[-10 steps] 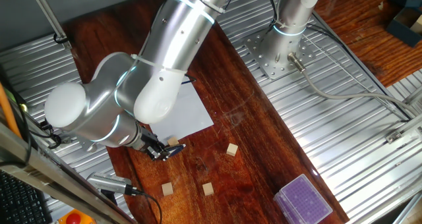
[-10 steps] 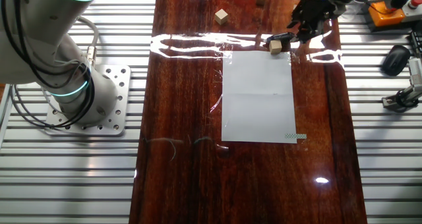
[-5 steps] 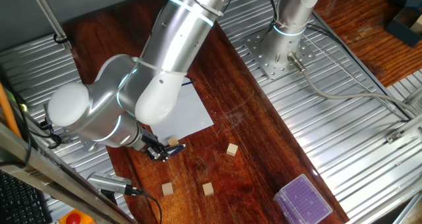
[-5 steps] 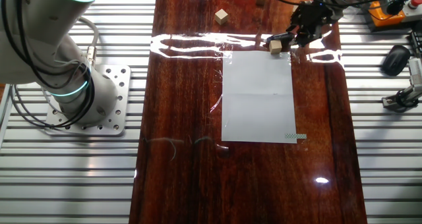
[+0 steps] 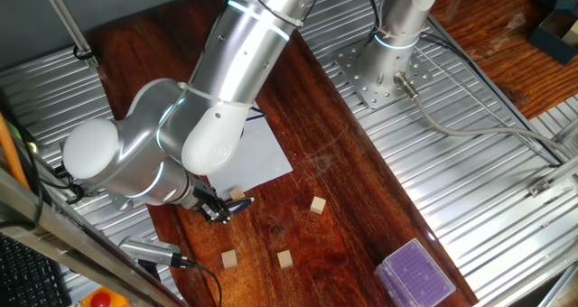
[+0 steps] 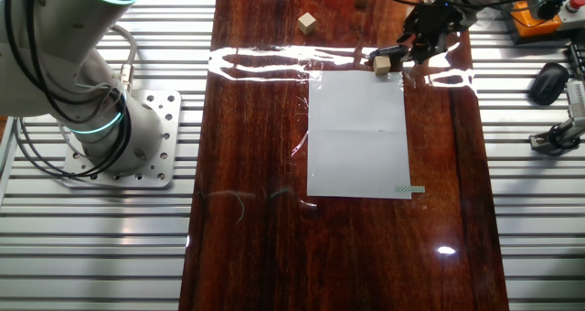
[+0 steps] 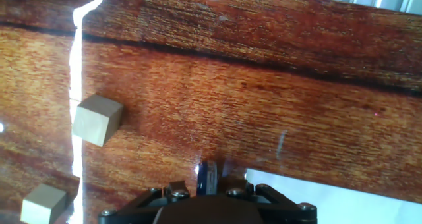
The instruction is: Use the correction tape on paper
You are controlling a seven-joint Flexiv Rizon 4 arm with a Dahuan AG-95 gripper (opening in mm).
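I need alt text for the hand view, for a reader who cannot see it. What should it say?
Seen from the hand, the gripper holds a thin dark blue correction tape over a glossy wooden table, with a corner of the white paper at lower right. Two tan wooden cubes lie to the left, beside a bright streak of glare.

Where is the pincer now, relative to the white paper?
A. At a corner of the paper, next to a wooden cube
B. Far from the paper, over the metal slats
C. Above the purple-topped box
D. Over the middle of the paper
A: in the other fixed view the pincer sits at the far corner of the paper, beside a wooden cube; the correction tape shows between its fingers in the hand view.
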